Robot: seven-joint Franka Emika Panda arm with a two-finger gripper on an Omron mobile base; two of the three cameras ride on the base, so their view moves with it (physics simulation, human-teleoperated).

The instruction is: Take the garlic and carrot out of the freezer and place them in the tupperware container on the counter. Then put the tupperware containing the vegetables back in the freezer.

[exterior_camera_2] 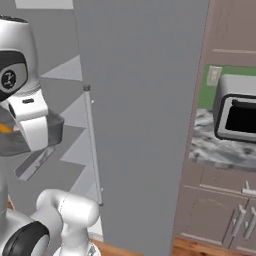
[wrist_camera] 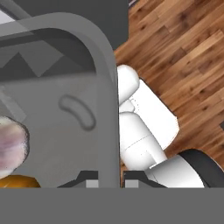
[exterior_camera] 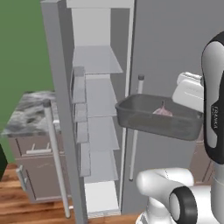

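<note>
The dark-grey tupperware container (exterior_camera: pixel 151 117) hangs in the air in front of the open freezer (exterior_camera: pixel 98 61), level with its middle shelves. The pinkish garlic (exterior_camera: pixel 163 111) lies inside it. In the hand view my gripper (wrist_camera: pixel 110 180) is shut on the container's rim, one fingertip on each side of the wall (wrist_camera: pixel 105 100). The garlic (wrist_camera: pixel 11 146) and the orange carrot (wrist_camera: pixel 17 181) rest on the tray floor beside it. From the right base view the container (exterior_camera_2: pixel 56 131) is partly hidden behind my hand, with a bit of the carrot (exterior_camera_2: pixel 5 128) showing.
The freezer's open door (exterior_camera: pixel 57 96) with its long bar handle (exterior_camera: pixel 56 162) stands on the left. Behind it is the marbled counter (exterior_camera: pixel 30 111). A tall grey door (exterior_camera_2: pixel 145 110) lies to the right. Further right, a toaster oven (exterior_camera_2: pixel 237 115) sits on another counter (exterior_camera_2: pixel 220 152). Below is wooden floor (wrist_camera: pixel 183 57).
</note>
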